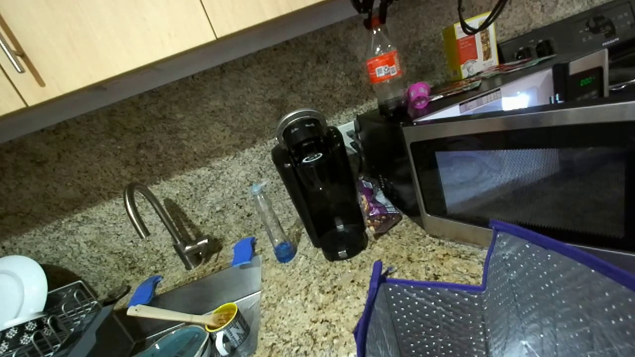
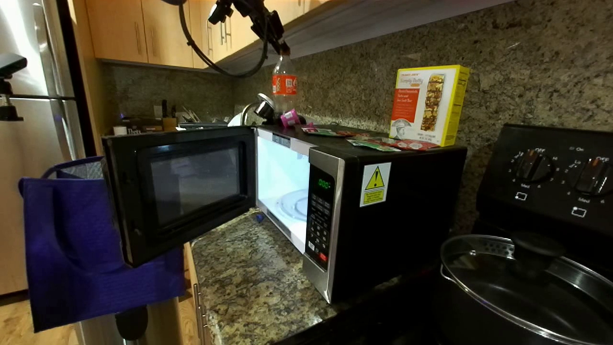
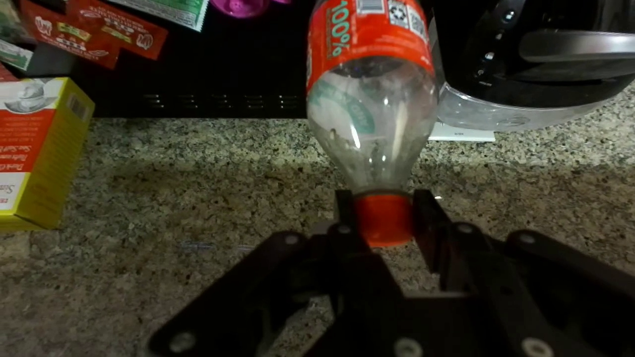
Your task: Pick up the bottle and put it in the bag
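Note:
The bottle (image 1: 383,67) is clear plastic with a red cap, a red label and a little dark cola at its base. It is upright at the microwave top's far edge in both exterior views (image 2: 285,85); I cannot tell whether its base touches the top. In the wrist view the bottle (image 3: 372,114) hangs neck-down toward my gripper (image 3: 384,210). The fingers are shut on its red cap, one on each side. My gripper (image 1: 375,21) is at the top edge. The bag (image 1: 555,292) is open, silvery inside, with blue trim; its blue outside (image 2: 86,249) is partly hidden by the microwave door.
The microwave (image 2: 397,230) has its door (image 2: 182,187) swung open beside the bag. A yellow box (image 2: 426,105), packets (image 2: 373,143) and a pink cup (image 1: 418,94) are on it. The coffee maker (image 1: 322,193) and a clear tube (image 1: 270,218) stand on the counter. Cabinets (image 1: 124,39) hang above.

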